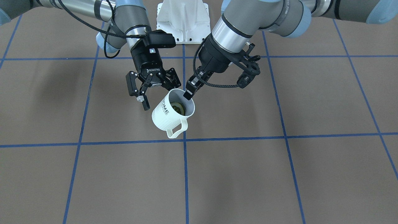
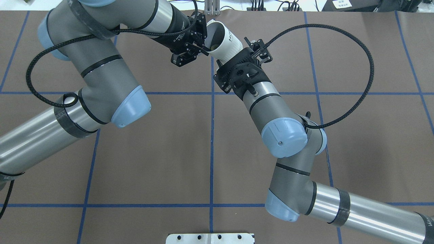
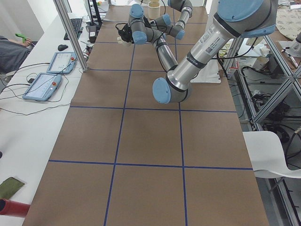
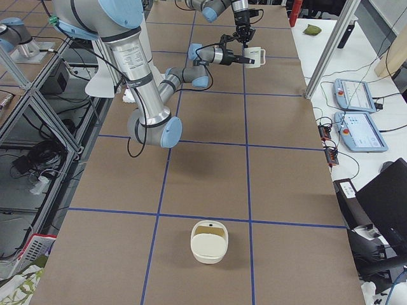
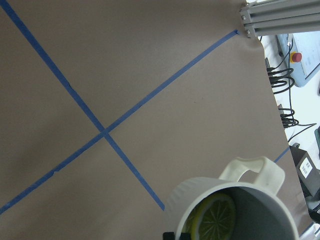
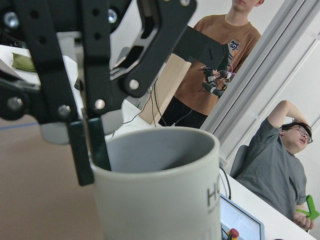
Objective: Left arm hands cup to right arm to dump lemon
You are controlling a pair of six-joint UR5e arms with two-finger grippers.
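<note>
The white cup [image 1: 169, 113] hangs tilted above the table, its handle toward the table. My left gripper [image 1: 187, 92] is shut on the cup's rim, one finger inside the mouth. The lemon [image 1: 178, 108] lies inside the cup and also shows in the left wrist view [image 5: 215, 216]. My right gripper [image 1: 160, 95], marked ROBOTIQ, is open right against the cup's lettered side, one finger [image 1: 145, 104] just beside the wall. In the overhead view the cup [image 2: 226, 43] sits between the left gripper [image 2: 202, 45] and the right wrist. The lower middle of the right wrist view is filled by the cup [image 6: 160, 190].
A white container [image 4: 209, 241] stands on the brown, blue-taped table [image 1: 248, 174] near the right end. The robot's white base plate [image 1: 182, 18] is behind the arms. Tablets [image 4: 359, 130] lie on the side bench. Two people [image 6: 220, 65] are beyond the table.
</note>
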